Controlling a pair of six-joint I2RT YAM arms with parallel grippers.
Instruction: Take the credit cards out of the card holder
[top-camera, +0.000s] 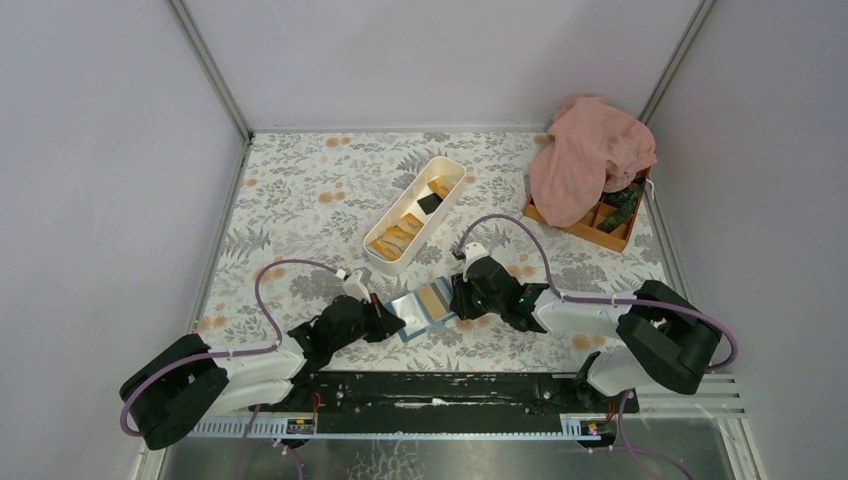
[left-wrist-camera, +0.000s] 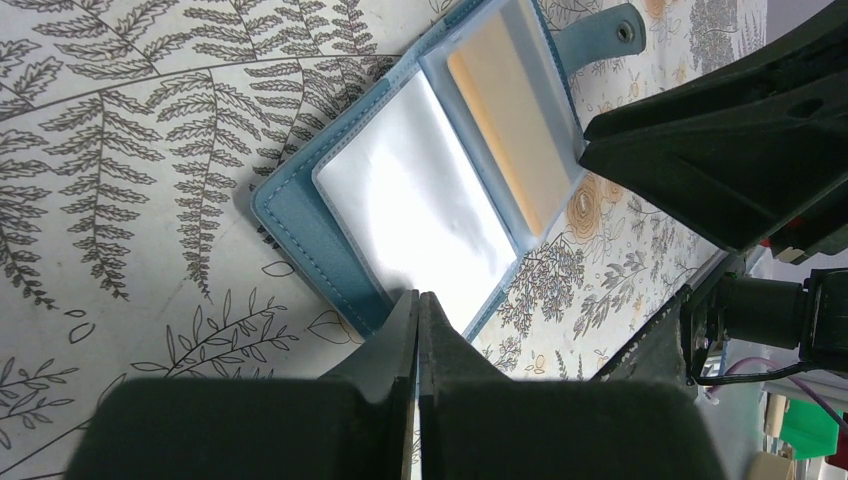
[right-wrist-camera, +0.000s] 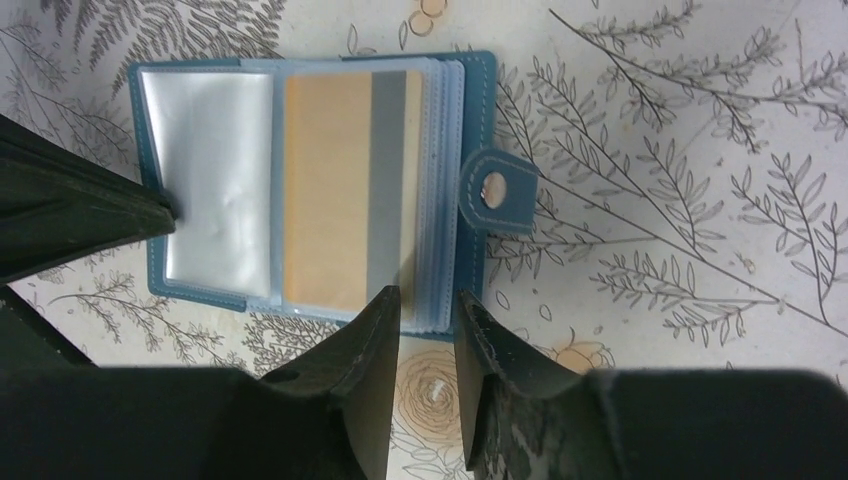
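- Between the arms, flat blue folding card holder (top-camera: 425, 305) lies open, long axis arm to arm, snap tab (right-wrist-camera: 492, 190) toward the right gripper (right-wrist-camera: 428, 305), jaws apart.
- Closed left gripper (left-wrist-camera: 418, 310) touches its cover.

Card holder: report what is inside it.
The open card holder shows one orange card with a grey stripe on the right; the left sleeve looks empty. More sleeves stacked beneath the card are covered, so their contents cannot be seen.
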